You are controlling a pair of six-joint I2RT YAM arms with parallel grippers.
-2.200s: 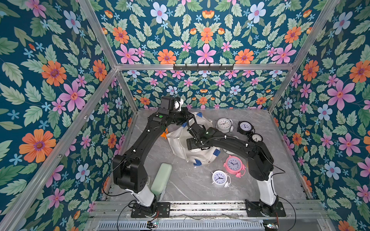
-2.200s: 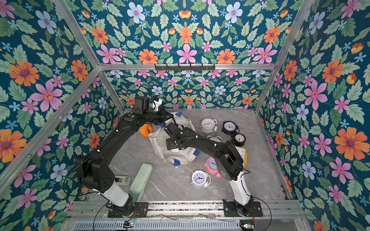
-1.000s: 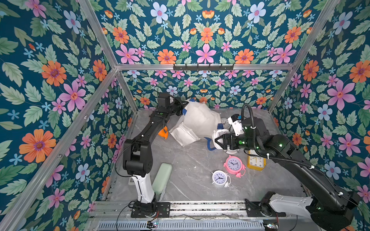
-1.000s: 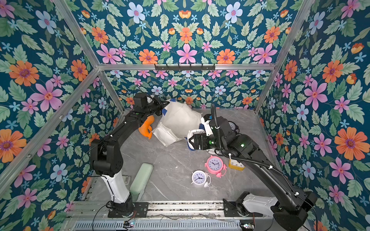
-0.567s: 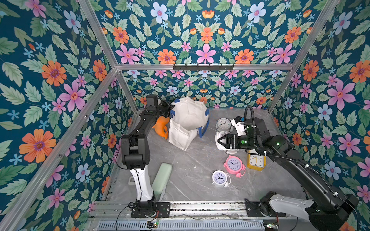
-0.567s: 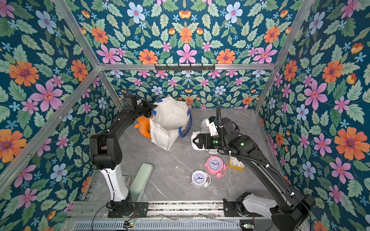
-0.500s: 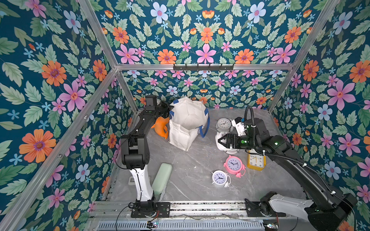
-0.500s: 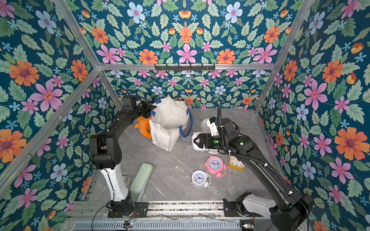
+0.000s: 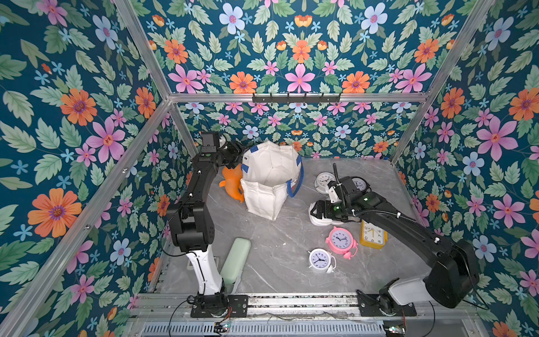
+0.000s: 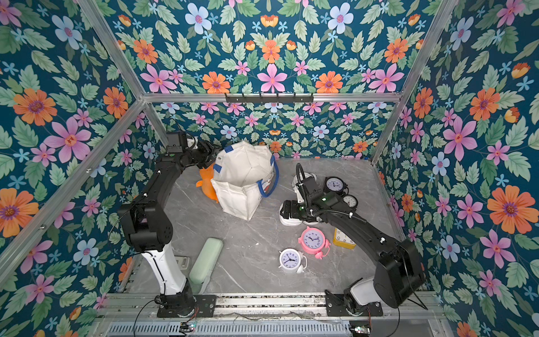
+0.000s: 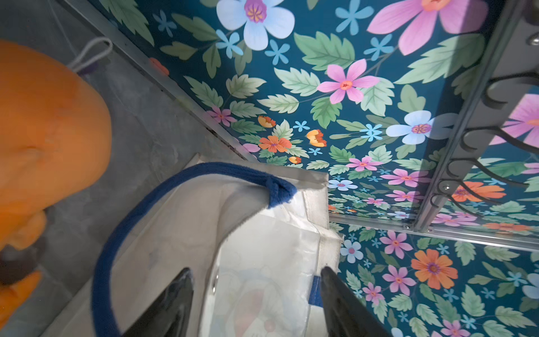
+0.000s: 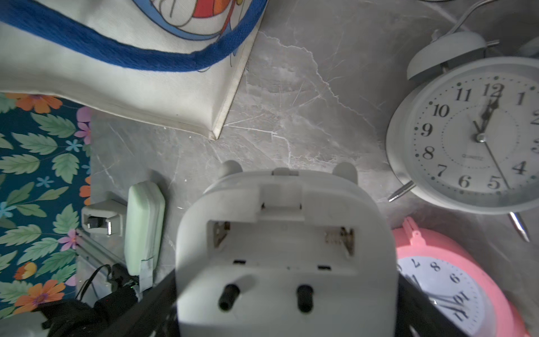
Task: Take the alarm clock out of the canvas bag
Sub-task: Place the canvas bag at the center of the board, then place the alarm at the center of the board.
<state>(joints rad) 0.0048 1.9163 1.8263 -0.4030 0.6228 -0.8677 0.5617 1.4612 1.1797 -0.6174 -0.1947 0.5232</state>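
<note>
The off-white canvas bag [image 9: 271, 181] [image 10: 242, 178] stands upright and open-mouthed at the rear of the table, its blue handles hanging loose. My left gripper [image 9: 237, 151] [image 11: 256, 269] is at the bag's rear-left rim, jaws open, with the rim's edge [image 11: 312, 204] ahead of the tips. Right of the bag, my right gripper [image 9: 316, 210] [image 12: 284, 291] is shut on a white alarm clock [image 9: 320, 221] [image 12: 284, 233], low over the table. The clock's back and open battery bay face the wrist camera.
An orange plush toy [image 9: 232, 182] leans against the bag's left side. Around the right arm lie a pink clock [image 9: 339, 240], a small white clock [image 9: 319, 259], a yellow clock [image 9: 373, 235], a grey twin-bell clock [image 9: 325, 179] and a black clock [image 9: 360, 183]. A mint case [image 9: 237, 259] lies front left.
The left gripper swung the bag from lying tilted to standing upright, then opened off its rim. The right gripper carried the white clock slightly up and to the right.
</note>
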